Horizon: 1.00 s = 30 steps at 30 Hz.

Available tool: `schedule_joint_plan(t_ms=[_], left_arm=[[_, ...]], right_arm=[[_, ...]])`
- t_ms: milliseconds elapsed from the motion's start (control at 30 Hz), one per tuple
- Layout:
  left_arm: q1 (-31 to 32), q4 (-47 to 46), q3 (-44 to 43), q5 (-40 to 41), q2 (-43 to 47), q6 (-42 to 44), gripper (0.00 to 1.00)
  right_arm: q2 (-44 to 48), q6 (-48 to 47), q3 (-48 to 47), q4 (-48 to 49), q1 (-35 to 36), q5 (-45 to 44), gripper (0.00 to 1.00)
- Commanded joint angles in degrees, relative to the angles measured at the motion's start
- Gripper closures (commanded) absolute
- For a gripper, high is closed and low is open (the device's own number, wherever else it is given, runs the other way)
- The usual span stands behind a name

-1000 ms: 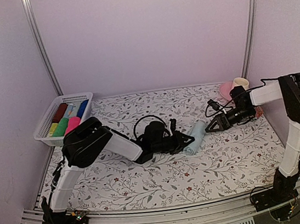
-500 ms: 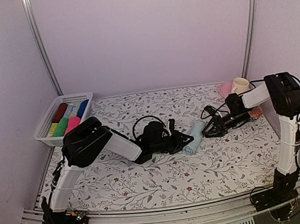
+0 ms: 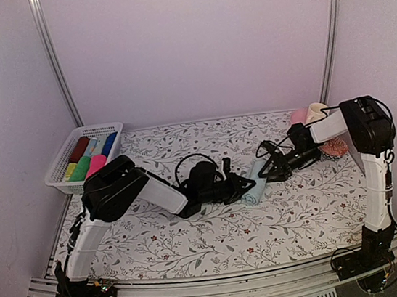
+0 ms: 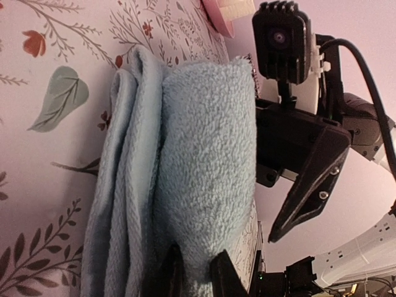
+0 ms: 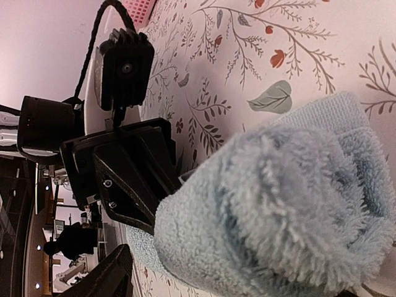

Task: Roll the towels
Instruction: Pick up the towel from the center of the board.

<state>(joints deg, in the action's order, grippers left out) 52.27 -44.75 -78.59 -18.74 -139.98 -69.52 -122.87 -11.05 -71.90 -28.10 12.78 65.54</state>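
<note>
Blue towel [image 4: 204, 167]: rolled into a short fat cylinder and lying on the flowered table [image 3: 194, 229], stretched between the two sets of fingers. Loose outer layers show along one side.
Left gripper [image 4: 195, 278]: fingers pinched close on the near end of the roll, with a fold of terry caught between them.
Right gripper [image 3: 268, 167]: fingers spread wide at the far end of the roll. Cannot tell whether they touch it.
Pink towel [image 3: 97, 164]: a rolled pink one lies in the basket [image 3: 59, 174], well apart from both sets of fingers.
Handling: judged light, soft and springy. It should squash under a pinch, and the pile should grip rather than slip. The roll is likely to slacken if let go.
Where to hold: across the girth near an end, with one finger over the loose flap to pin the layers. Avoid holding the flap alone.
</note>
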Motion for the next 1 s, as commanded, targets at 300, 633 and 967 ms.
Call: schedule_joint_plan(t_ms=[300,633,967], left_arm=[[0.1,10.7,4.4,1.5,-7.2,0.4,1.00],[0.5,11.0,6.6,2.8,-6.8,-0.1,1.00],[0.4,10.9,11.5,6.2,0.8,5.0,0.54]], right_arm=[[-5.9,2.3,-5.0,-0.4,4.2,1.7,0.35],[-8.6,2.9,-8.0,-0.5,4.5,6.6,0.76],[-6.6,1.1,-8.0,-1.2,4.5,3.7,0.97]])
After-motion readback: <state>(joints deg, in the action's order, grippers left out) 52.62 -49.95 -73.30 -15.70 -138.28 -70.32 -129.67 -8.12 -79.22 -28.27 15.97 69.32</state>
